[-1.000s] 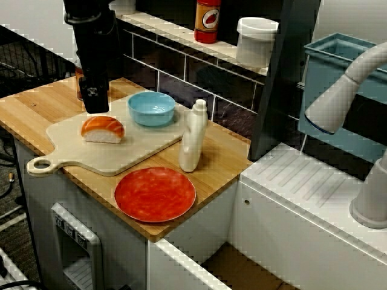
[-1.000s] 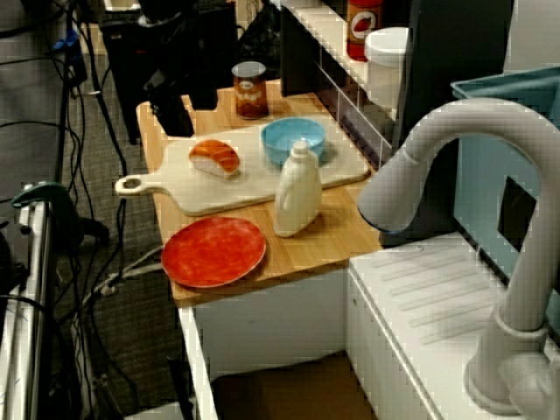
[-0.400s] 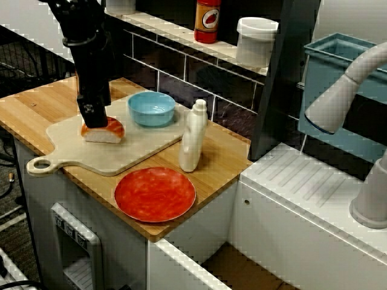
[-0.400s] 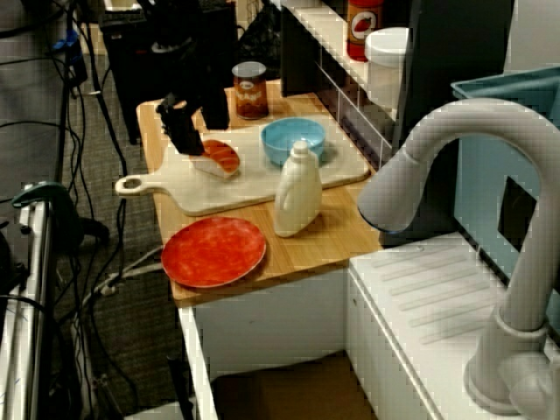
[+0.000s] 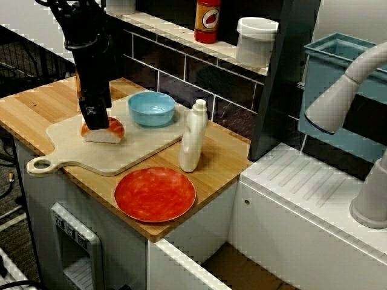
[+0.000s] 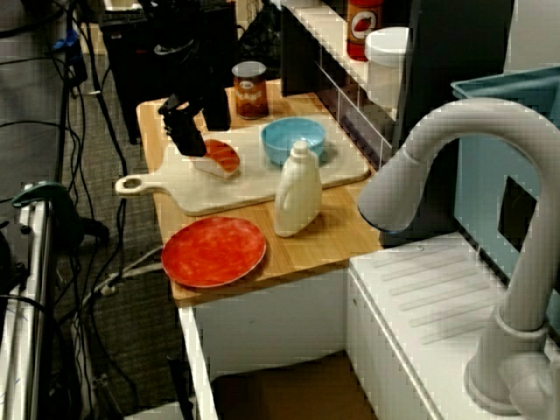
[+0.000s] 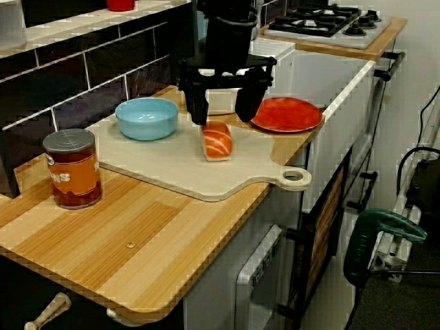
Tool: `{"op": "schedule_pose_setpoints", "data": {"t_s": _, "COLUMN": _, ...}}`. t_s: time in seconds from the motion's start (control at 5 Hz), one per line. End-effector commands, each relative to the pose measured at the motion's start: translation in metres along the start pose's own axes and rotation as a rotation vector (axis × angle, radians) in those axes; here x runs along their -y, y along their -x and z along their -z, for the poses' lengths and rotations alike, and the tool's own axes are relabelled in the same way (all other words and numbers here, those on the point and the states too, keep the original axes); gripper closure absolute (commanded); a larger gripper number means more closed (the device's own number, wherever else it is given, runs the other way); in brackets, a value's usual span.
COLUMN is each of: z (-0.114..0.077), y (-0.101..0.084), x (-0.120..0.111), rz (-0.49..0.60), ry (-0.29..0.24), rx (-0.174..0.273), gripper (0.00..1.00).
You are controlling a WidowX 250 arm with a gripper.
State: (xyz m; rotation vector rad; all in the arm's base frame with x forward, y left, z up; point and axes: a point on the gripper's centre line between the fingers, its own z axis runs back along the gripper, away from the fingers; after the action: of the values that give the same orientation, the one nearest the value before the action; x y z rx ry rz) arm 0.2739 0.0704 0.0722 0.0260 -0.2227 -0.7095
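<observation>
Single arm at a wooden desk, shown in three views: from the front corner, from the sink side, and from the far end where the can stands in the foreground.

The gripper is seen pointing straight down over a pale cutting board. In the far-end view its two black fingers are spread wide, with one finger to each side of a piece of salmon sushi. The fingertips are level with the top of the sushi or just above it, and no contact between either finger and the sushi can be made out. In the front-corner view the gripper body hides the left part of the sushi.

The sushi is placed on the cutting board, roughly midway along it, between the looped handle end and a light blue bowl. The bowl also rests on the board, at its wall-side edge.

Off the board, a red plate lies near the front edge of the desk, and a white bottle stands upright just beside the board's end. An orange-labelled can stands on the desk against the tiled wall, well apart from the gripper. A red bottle and a white lidded container are seen on the shelf above. A grey faucet fills the foreground of the sink-side view.
</observation>
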Motion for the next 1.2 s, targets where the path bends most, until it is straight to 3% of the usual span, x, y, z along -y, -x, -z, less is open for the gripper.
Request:
{"op": "schedule_pose_setpoints", "data": {"t_s": 0.0, "z": -0.001, "y": -0.009, "x": -0.014, "rz": -0.056, "ry": -0.056, "rx": 0.023, "gripper": 0.00}}
{"op": "schedule_pose_setpoints", "data": {"t_s": 1.0, "z": 0.015, "y": -0.006, "x": -0.009, "rz": -0.085, "ry": -0.077, "rx": 0.034, "gripper": 0.00}}
